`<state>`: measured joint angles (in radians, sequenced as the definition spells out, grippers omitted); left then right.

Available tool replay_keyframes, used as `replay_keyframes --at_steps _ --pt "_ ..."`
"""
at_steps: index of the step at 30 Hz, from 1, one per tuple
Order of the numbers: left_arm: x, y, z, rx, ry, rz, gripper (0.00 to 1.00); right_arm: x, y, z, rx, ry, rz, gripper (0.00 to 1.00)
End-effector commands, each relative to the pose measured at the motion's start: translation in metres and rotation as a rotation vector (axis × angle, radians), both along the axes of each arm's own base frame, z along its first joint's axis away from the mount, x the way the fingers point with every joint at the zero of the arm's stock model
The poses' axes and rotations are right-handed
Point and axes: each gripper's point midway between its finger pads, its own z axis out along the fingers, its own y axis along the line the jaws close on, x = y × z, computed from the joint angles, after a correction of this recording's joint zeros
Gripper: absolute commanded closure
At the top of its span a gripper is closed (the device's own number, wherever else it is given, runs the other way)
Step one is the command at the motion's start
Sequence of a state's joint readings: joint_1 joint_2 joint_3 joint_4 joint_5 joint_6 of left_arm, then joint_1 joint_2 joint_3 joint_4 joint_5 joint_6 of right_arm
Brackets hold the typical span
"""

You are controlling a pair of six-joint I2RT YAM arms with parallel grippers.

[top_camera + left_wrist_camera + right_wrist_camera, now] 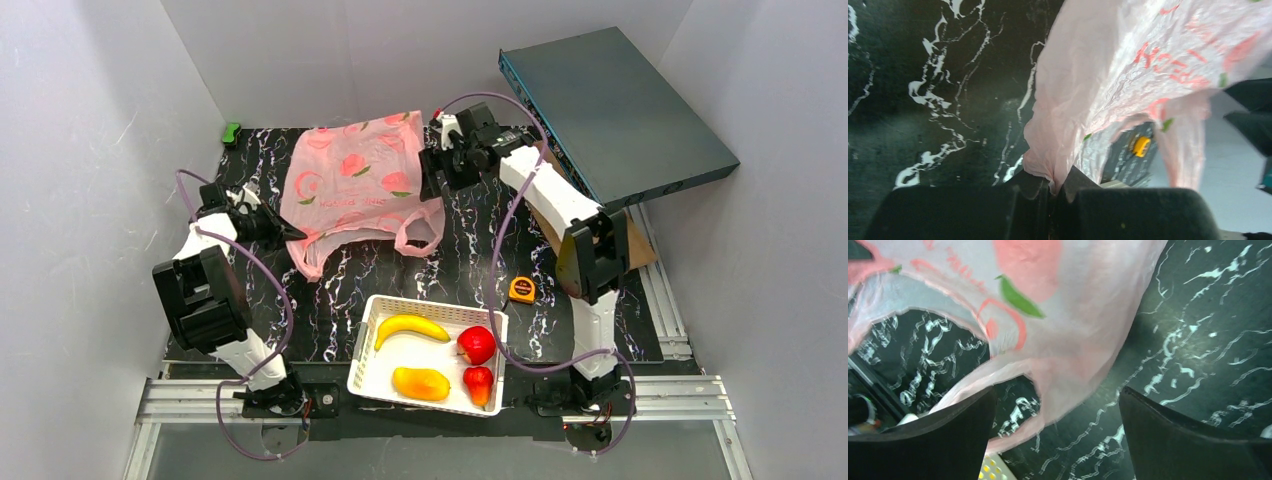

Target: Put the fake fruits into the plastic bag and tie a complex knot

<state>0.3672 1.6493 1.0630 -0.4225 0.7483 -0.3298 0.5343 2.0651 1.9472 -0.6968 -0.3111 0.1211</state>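
Seemingly a robot test lab: white-walled booth (pixel 90 150); aluminium rail frame (pixel 690 392); black marbled table (pixel 330 300).

Saw thin, crinkly, translucent pink plastic in the plastic bag (pixel 350 185), glossy smooth plastic on the fake fruits (pixel 420 383), sheeny black marbled tabletop (pixel 470 260), matt white lattice basket (pixel 362 345).

Red printed lettering across the plastic bag (pixel 350 180), under the peach pictures, toward the far edge of the surface (pixel 330 300); too small and blurred to read. Same red characters in both wrist views, only smeared strokes, no legible word. Dark label on the tape measure (pixel 522 290), unreadable.
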Motion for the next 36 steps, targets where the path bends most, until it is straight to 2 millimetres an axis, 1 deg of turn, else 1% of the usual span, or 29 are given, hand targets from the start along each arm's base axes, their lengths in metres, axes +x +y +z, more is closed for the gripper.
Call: replay_keyframes --at_steps 1,3,4,6,9,12,14,17,18,19,21,22,23,25,26,27,29,30,31,33,34,36 --pt "-0.001 -0.015 0.031 -0.147 0.028 0.078 1.00 -0.019 -0.009 0.057 0.033 -0.210 0.133 0.02" --pt "-0.001 -0.016 0.032 -0.165 0.037 0.082 1.00 -0.027 -0.009 0.065 -0.015 -0.303 0.153 0.02" --pt "-0.002 -0.017 0.032 -0.171 0.042 0.084 1.00 -0.037 -0.002 0.072 -0.031 -0.362 0.179 0.02" --pt "-0.002 -0.020 0.035 -0.186 0.046 0.084 1.00 -0.049 0.011 0.069 -0.068 -0.447 0.215 0.01" --pt "-0.003 -0.020 0.035 -0.183 0.050 0.092 1.00 -0.070 0.029 0.049 -0.116 -0.481 0.276 0.02" --pt "-0.002 -0.019 0.035 -0.175 0.048 0.094 1.00 -0.080 0.041 0.026 -0.182 -0.463 0.298 0.02" --pt "-0.002 -0.020 0.035 -0.182 0.051 0.093 0.99 -0.073 0.042 0.009 -0.265 -0.479 0.275 0.01" --pt "-0.004 -0.020 0.035 -0.174 0.053 0.085 0.98 -0.052 0.039 -0.017 -0.379 -0.512 0.247 0.02" --pt "-0.006 -0.020 0.034 -0.165 0.056 0.077 0.98 -0.044 0.035 -0.024 -0.430 -0.526 0.244 0.05" --pt "-0.006 -0.019 0.034 -0.154 0.059 0.071 0.98 -0.033 0.026 -0.030 -0.486 -0.540 0.228 0.10" --pt "-0.008 -0.015 0.031 -0.138 0.075 0.063 0.98 -0.025 0.009 -0.040 -0.541 -0.513 0.215 0.25" --pt "-0.008 -0.012 0.029 -0.135 0.083 0.063 0.98 -0.021 0.000 -0.041 -0.553 -0.501 0.210 0.35" --pt "-0.007 -0.010 0.026 -0.126 0.089 0.054 0.98 -0.019 -0.008 -0.042 -0.560 -0.493 0.210 0.50" --pt "-0.008 -0.005 0.020 -0.101 0.111 0.041 0.98 -0.017 -0.023 -0.039 -0.558 -0.478 0.201 0.75" --pt "-0.007 -0.002 0.017 -0.090 0.117 0.036 0.98 -0.017 -0.028 -0.034 -0.551 -0.469 0.200 0.94" --pt "-0.006 0.001 0.016 -0.079 0.118 0.033 0.98 -0.017 -0.033 -0.029 -0.542 -0.458 0.198 0.99" --pt "0.000 0.007 0.015 -0.049 0.109 0.019 0.98 -0.023 -0.036 -0.013 -0.488 -0.428 0.198 0.99" --pt "0.002 0.010 0.015 -0.035 0.102 0.003 0.95 -0.026 -0.036 -0.003 -0.448 -0.423 0.191 0.99" --pt "0.007 0.012 0.019 -0.017 0.076 -0.025 0.88 -0.031 -0.031 0.009 -0.381 -0.415 0.201 0.99" --pt "0.016 0.014 0.036 0.037 -0.015 -0.099 0.68 -0.047 -0.020 0.039 -0.251 -0.388 0.218 0.99" --pt "0.022 0.015 0.050 0.069 -0.083 -0.135 0.60 -0.060 -0.011 0.057 -0.171 -0.368 0.250 0.99" --pt "0.030 0.014 0.085 0.162 -0.246 -0.217 0.41 -0.081 -0.001 0.082 -0.073 -0.311 0.280 0.99"
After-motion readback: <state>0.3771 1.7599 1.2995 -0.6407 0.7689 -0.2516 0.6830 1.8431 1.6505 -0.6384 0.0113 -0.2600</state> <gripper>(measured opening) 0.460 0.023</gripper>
